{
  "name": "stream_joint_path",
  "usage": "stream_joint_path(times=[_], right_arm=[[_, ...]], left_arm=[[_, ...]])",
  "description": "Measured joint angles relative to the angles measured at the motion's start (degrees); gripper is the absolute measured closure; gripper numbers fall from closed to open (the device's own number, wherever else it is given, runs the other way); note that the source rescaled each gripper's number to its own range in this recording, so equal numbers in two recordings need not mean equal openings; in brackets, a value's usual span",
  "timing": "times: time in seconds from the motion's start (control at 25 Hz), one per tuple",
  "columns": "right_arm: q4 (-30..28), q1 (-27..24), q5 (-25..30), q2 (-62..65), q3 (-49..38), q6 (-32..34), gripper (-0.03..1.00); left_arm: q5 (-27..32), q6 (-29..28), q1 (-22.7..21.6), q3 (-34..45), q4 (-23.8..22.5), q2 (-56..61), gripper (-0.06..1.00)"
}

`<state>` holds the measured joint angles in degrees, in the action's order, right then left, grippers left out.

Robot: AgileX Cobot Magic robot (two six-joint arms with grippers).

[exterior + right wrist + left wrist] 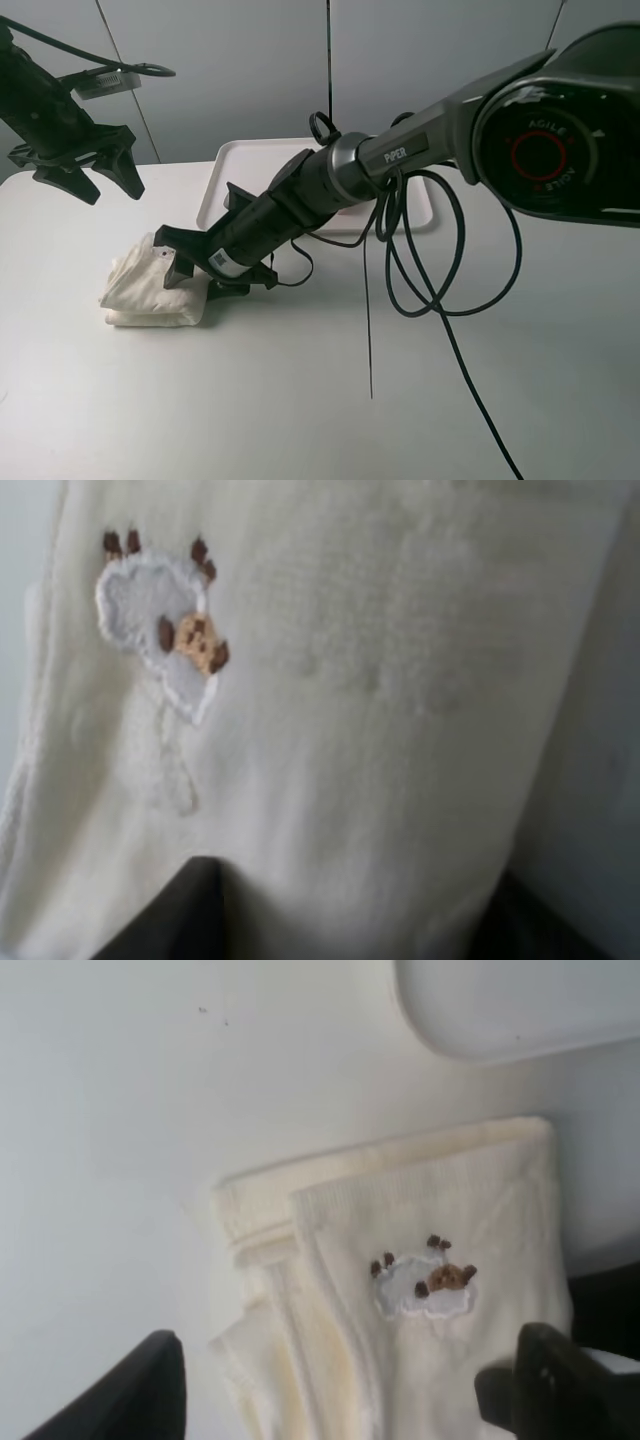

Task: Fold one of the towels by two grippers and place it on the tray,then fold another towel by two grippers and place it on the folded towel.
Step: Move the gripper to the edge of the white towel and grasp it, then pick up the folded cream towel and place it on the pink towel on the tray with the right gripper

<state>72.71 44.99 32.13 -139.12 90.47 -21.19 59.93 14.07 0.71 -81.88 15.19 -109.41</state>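
- Where the right gripper (188,262) meets the cream towel (150,287), its dark fingers (180,910) stand apart on either side of the cloth's right edge, spread and not yet pressed onto it; whether the tips touch the fabric cannot be told.
- Left gripper (88,172) hangs raised above the far-left part of the table, jaws spread wide, holding nothing, well apart from the towel.
- Towel lies folded in a thick bundle on the left of the table (300,400), near side of the tray; a small embroidered sheep patch (425,1282) shows on its upper layer.
- White tray (235,165) sits at the far middle of the table, just beyond the towel; much of it is hidden by the right arm (400,150), so its contents cannot be judged.
- Black cable (440,270) loops from the right arm onto the table's right half.
- Table surface is plain white and smooth; pale grey wall panels (230,60) with vertical seams stand behind it.
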Motion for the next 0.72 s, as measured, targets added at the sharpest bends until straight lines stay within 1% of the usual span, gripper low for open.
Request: stream_joint_path(times=[0.2, 0.32, 0.52, 0.72], right_arm=[[0.7, 0.0, -0.6, -0.5, 0.0, -2.5, 0.89], [1.5, 0.1, -0.7, -0.5, 0.0, -4.2, 0.89], [1.3, 0.1, -0.7, 0.3, 0.0, -7.2, 0.89], [-2.2, -1.0, -0.2, 4.9, 0.0, -8.1, 0.89]], left_arm=[[0.0, 0.6, 0.0, 0.0, 0.0, 0.0, 0.05], [0.0, 0.8, 0.0, 0.0, 0.0, 0.0, 0.05], [0.0, 0.9, 0.0, 0.0, 0.6, 0.0, 0.05], [0.0, 5.2, -0.4, 0.0, 7.1, 0.0, 0.05]])
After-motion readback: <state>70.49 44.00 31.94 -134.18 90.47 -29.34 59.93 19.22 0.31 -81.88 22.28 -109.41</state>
